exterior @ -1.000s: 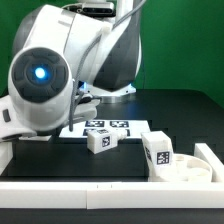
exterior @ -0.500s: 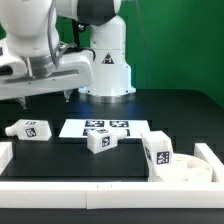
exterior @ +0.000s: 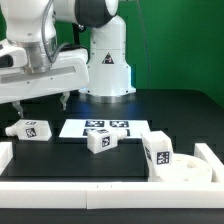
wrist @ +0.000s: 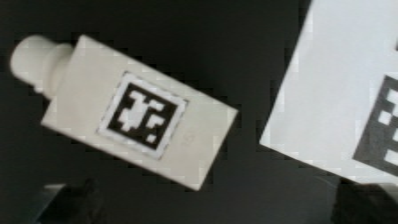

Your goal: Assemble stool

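Ext. view: tool [exterior: 42,105] hangs over the black desk [exterior: 180,112], fingers wide apart, nothing betw. them. A short chunky white plastic leg w/ a black-and-white tag [exterior: 28,128] lies flat on the desk, just off the thin flat white marker board [exterior: 105,127] on the ext. view's left, right under the tool. Long axis runs approx. away from the board, peg end outermost.

Wrist view: leg [wrist: 128,108] is straight below the camera, marker board [wrist: 356,90] edge beside it, not touching. Leg axis looks skewed to the fingers' closing line, so prob. a wrist turn is needed before dropping.
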`<state>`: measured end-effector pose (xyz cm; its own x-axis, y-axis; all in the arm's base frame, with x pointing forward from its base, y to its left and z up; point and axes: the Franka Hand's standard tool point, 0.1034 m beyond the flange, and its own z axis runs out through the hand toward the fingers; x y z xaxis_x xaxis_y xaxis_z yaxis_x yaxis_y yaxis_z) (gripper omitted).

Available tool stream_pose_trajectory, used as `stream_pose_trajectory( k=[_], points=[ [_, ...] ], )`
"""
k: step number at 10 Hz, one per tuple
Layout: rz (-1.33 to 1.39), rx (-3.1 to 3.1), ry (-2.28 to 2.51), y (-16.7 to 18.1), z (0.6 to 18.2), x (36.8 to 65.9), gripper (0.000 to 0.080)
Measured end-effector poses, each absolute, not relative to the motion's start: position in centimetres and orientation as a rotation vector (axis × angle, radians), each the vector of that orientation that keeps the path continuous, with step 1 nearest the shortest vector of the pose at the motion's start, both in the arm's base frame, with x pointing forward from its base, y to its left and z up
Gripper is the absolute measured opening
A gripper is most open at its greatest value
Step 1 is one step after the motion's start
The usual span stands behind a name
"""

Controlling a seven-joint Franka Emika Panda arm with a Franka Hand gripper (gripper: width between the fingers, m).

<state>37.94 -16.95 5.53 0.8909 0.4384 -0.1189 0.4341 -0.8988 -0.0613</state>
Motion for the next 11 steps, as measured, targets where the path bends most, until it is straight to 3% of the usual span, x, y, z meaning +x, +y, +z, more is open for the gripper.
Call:
stream_pose_trajectory(
  k=[3, 6, 10, 11],
  points=[
    [0.002, -3.053, -1.019, -19.7, 5.4, 35.4, 0.0649],
    [0.009, -3.049, -1.003, -21.9, 4.4, 32.7, 0.0649],
    [0.031, -3.05, -1.001, -19.7, 3.2, 36.1, 0.0649],
    [0.036, -3.053, -0.988, -20.0, 3.1, 35.7, 0.0649]
  ],
)
